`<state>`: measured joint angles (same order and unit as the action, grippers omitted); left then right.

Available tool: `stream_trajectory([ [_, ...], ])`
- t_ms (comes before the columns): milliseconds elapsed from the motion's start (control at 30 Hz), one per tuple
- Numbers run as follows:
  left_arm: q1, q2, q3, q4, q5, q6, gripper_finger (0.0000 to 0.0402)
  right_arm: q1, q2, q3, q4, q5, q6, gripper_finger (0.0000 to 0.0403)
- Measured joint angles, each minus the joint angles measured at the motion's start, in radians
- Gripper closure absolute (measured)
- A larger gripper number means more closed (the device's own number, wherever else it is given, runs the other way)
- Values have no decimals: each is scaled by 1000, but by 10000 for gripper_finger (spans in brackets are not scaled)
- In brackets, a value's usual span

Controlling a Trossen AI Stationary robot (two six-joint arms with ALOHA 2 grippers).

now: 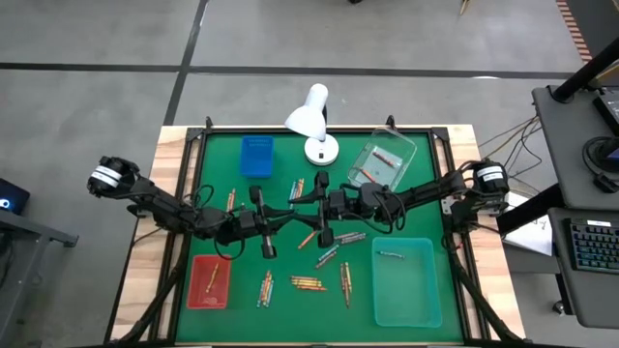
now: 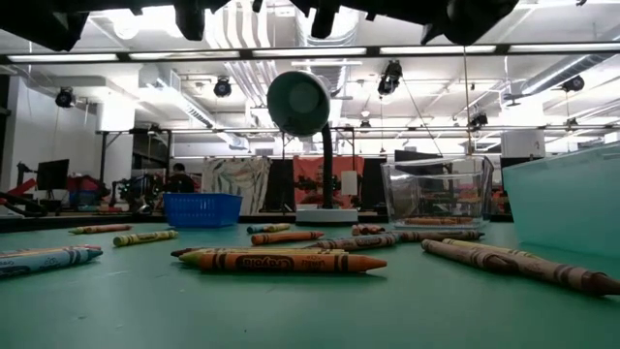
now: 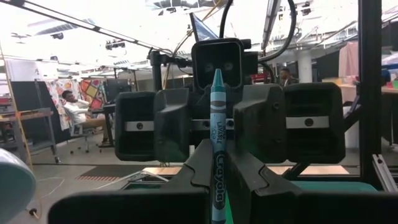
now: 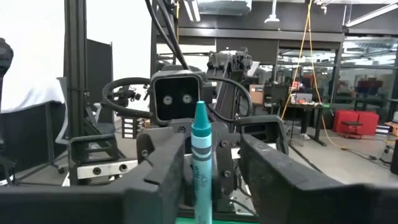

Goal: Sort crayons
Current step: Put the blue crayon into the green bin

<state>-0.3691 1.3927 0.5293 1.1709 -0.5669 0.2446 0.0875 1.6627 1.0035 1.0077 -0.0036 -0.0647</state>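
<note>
Pinching one teal crayon (image 3: pixel 217 143): left gripper (image 3: pixel 217 163) is clamped on its lower half, tip pointing up. It's the only crayon in hand.

Right gripper (image 4: pixel 212 146) sits nose to nose with the left over mid-table. Its fingers (image 4: pixel 166 163) are spread wide on either side of the same crayon, which stands closer to one finger, with a clear gap to the other.

Below and around both grippers, loose crayons (image 1: pixel 308 282) are scattered on the green mat (image 1: pixel 218 164). There are well over ten in singles and small bunches; I can't get an exact count.

Farther out are four containers:
- red tray (image 1: pixel 193 290), left gripper's side, one crayon inside
- pale teal tray (image 1: pixel 406 304), right gripper's side, one crayon inside
- blue basket (image 1: pixel 256 155), far side of the grippers
- clear bin (image 1: pixel 406 150), far side, red crayon inside, number unclear

One white lamp (image 1: pixel 309 118) stands between the basket and the bin.
</note>
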Motion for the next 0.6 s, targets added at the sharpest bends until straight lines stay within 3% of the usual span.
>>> stream_trajectory([
  [267, 0, 0, -1, 0, -4, -19, 380, 6, -3, 0, -5, -5, -29, 382],
  [467, 0, -1, -2, -11, -2, -18, 322, 6, -18, 0, -39, -5, -14, 385],
  [600, -1, -3, -2, -28, -11, -18, 282, 6, -70, 1, -169, 2, -18, 385],
])
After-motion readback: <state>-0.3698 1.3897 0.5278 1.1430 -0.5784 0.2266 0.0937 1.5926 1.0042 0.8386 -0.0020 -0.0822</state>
